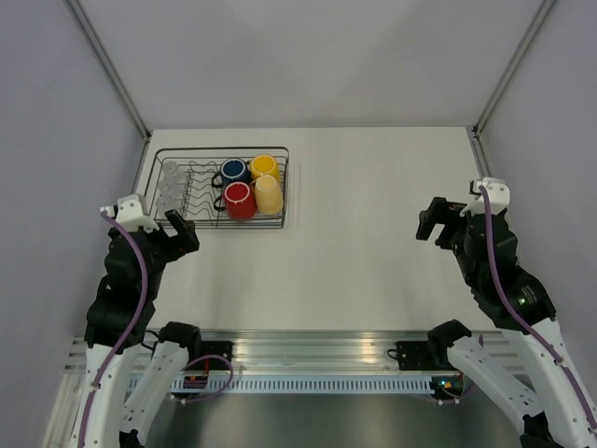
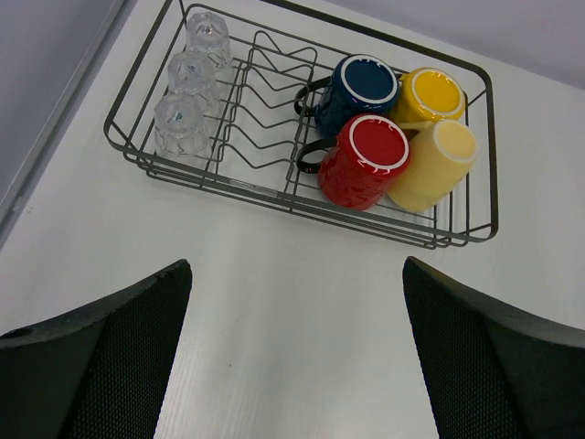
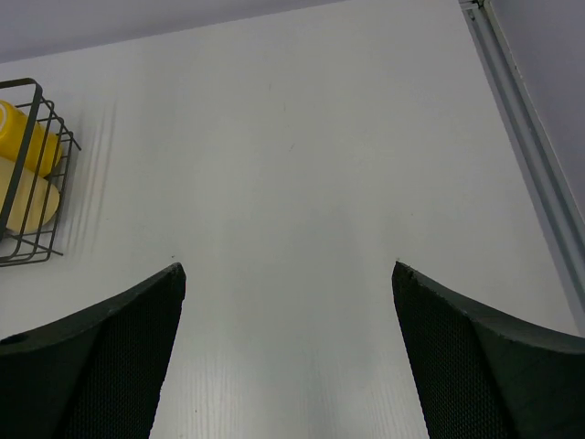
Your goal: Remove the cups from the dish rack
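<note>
The black wire dish rack sits at the table's far left; it also shows in the left wrist view. Its right end holds a red mug, a dark blue mug, a bright yellow mug and a pale cream-yellow mug. Three clear glass tumblers stand in a row at its left end. My left gripper is open and empty, above the table just in front of the rack. My right gripper is open and empty, far to the right.
A metal rail runs along the near edge by the arm bases. Grey walls and frame posts bound the table. The rack's right end shows in the right wrist view.
</note>
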